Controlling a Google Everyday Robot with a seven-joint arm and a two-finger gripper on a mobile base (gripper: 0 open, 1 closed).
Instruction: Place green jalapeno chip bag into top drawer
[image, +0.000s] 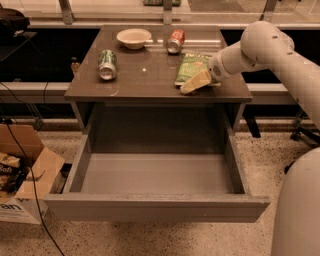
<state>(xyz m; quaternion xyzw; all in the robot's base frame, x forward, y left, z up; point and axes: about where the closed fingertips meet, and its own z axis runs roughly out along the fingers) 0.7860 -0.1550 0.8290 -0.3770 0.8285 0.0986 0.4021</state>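
Plainly, the wide grey-brown top drawer stands pulled out, floor bare. The crinkly green jalapeno chip bag lies on the dark tabletop, with the pale gripper on its near edge; whether it grips, I cannot tell.

The single camera sits high in front of the desk, facing its front edge and tilted down so that the whole desk top and the inside of the pulled-out top drawer both show. It stands close: the drawer's front panel spans the lower frame, and a pale rounded part of the robot crowds the lower right corner. The arm extends in from the right, with the gripper over the desk's right front part, at the green jalapeno chip bag
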